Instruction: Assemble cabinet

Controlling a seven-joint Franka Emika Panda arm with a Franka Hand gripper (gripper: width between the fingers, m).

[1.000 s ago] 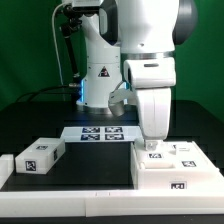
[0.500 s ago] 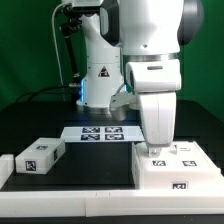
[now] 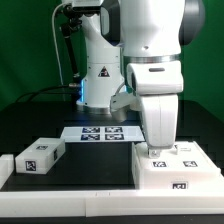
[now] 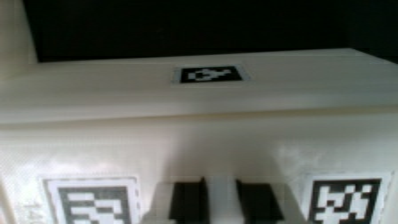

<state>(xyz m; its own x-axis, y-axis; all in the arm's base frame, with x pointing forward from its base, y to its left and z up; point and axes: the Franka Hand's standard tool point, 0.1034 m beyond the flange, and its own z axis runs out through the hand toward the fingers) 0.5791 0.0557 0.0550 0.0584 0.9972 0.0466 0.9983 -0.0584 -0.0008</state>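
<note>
The white cabinet body [image 3: 190, 172] lies at the exterior view's right, with marker tags on its top and front. My gripper [image 3: 160, 148] is lowered straight down onto its top, and the hand hides the fingertips there. In the wrist view the cabinet's white surface [image 4: 196, 120] fills the picture, with one tag farther off and two close by. The two dark fingers [image 4: 187, 205] stand close together with a thin white strip of the cabinet between them; the gripper [image 4: 217, 205] looks shut on it. A small white tagged block [image 3: 38, 156] lies apart at the exterior view's left.
The marker board [image 3: 100, 132] lies flat on the black table behind, between the block and the cabinet. The robot's base [image 3: 98, 70] stands behind it. A low white rim [image 3: 60, 190] runs along the table's front edge.
The hand has shifted slightly toward the exterior view's right. The block has not visibly moved, but the left part of the cabinet's top has slid toward the front.
</note>
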